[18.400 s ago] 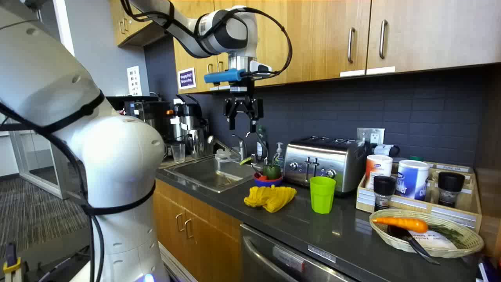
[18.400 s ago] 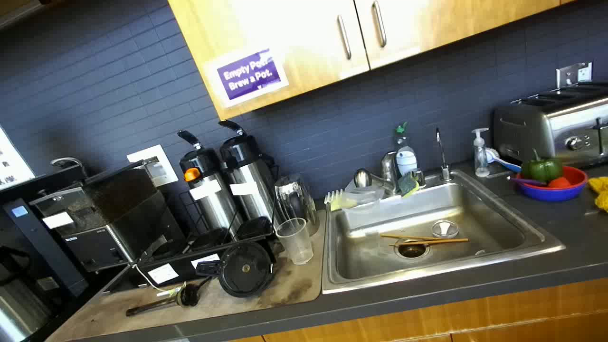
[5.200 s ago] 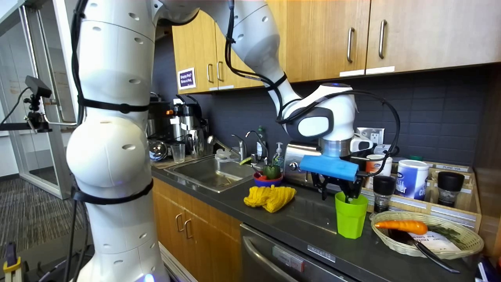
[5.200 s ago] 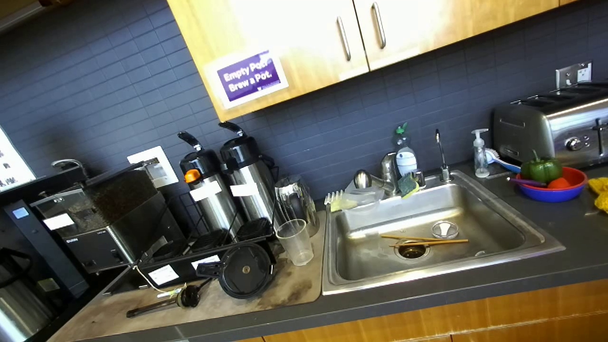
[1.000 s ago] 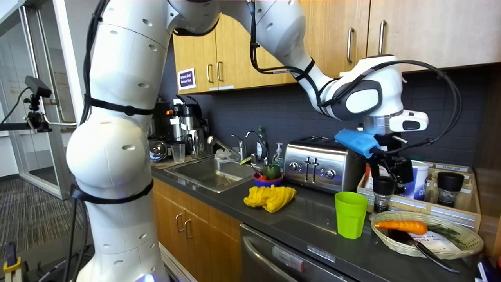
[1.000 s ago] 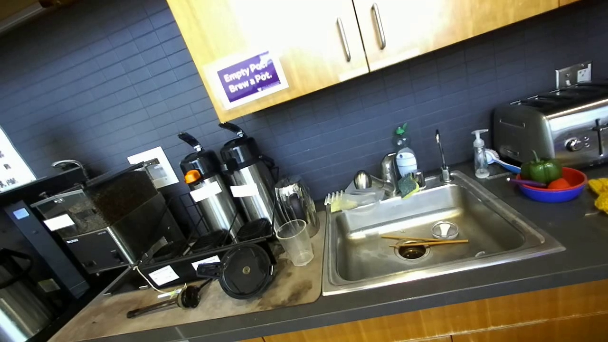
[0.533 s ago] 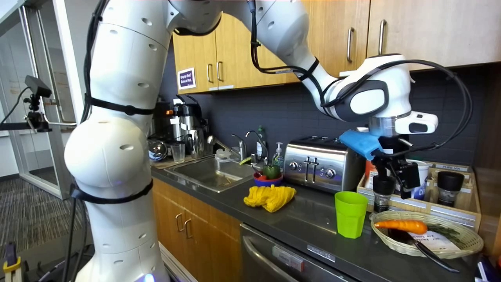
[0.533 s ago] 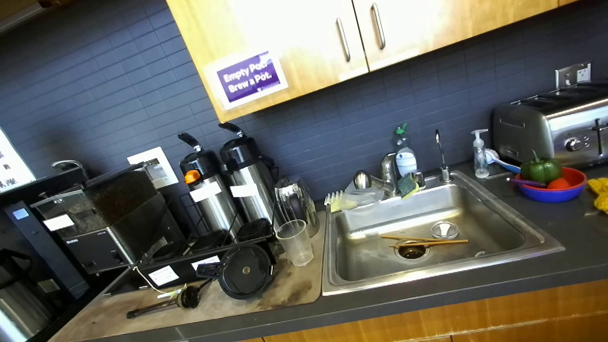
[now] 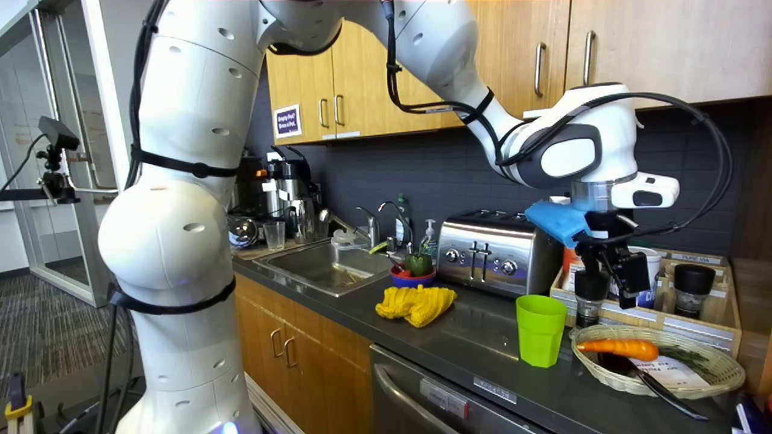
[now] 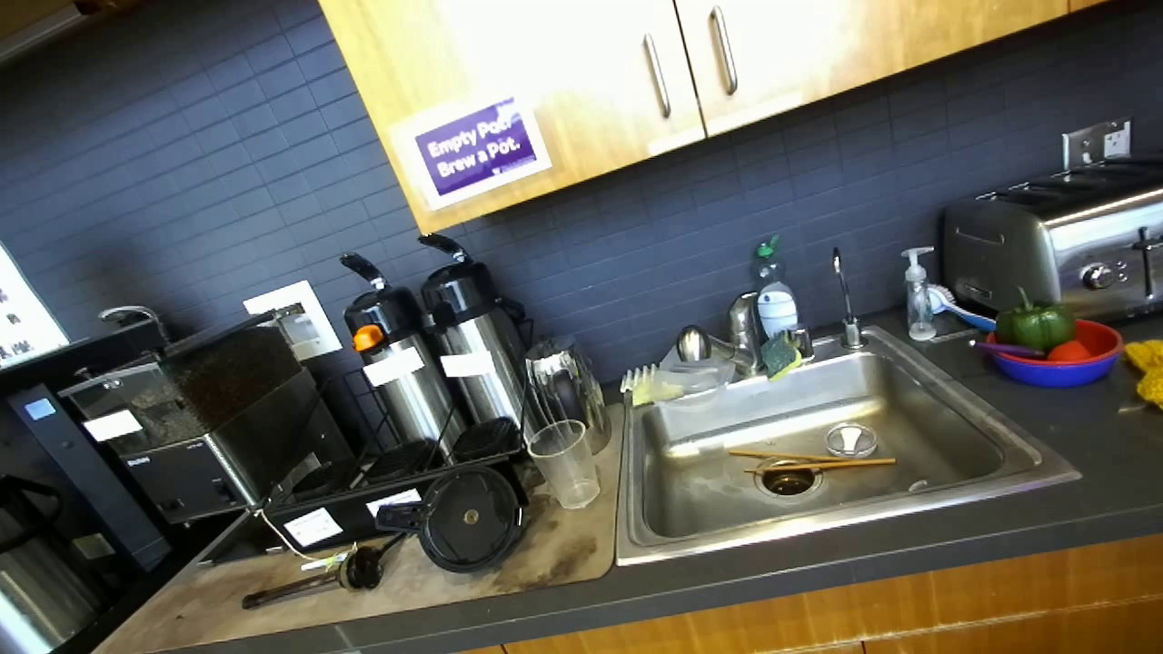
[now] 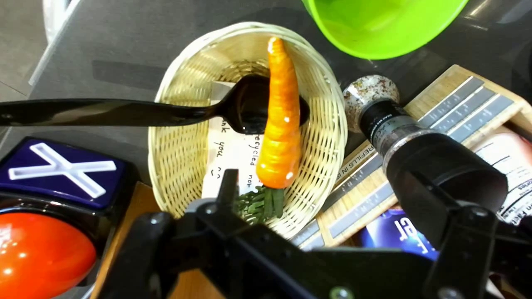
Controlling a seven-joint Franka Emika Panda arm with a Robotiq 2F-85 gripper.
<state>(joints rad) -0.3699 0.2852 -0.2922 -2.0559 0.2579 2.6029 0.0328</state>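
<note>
Beside a wooden organizer (image 9: 639,314) marked “PURE VIA,” a wicker basket (image 11: 178,162) sits below wide-spread, empty jaws. A black spoon (image 11: 166,113) juts from it; inside, a carrot (image 11: 280,120) partly covers a handwritten note (image 11: 232,149) (“you” is legible, some words are blocked).

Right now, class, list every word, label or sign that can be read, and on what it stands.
"Empty Pot? Brew a Pot.": sign on cabinet
"PURE VIA": label on rack
"REFILLS IN", incomplete: rack's front
"er", partly hidden: blue tub
"X": dark blue block
"nk you" and "recycled nor", partly hidden: note in basket
Too small or blurred: flask labels, grinder, dishwasher label, mill, wall sheet.
</note>
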